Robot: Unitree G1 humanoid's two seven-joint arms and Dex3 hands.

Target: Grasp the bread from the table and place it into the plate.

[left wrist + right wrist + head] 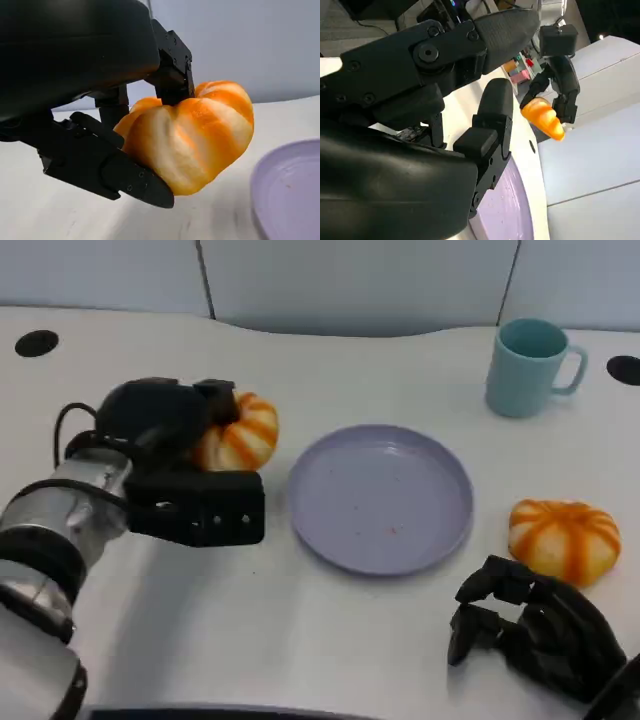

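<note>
Bread (243, 435) gripped by left hand (185, 465); right hand (525, 625) curled, holding nothing.

The head view looks down on the table (330, 640) from above. The left wrist view sits very close behind the bread (192, 137), beside the plate (290, 195). All three views share this plate.

Bare table (300, 640) lies between the plate (380, 498) and, seemingly, the held bread (240, 435).
</note>
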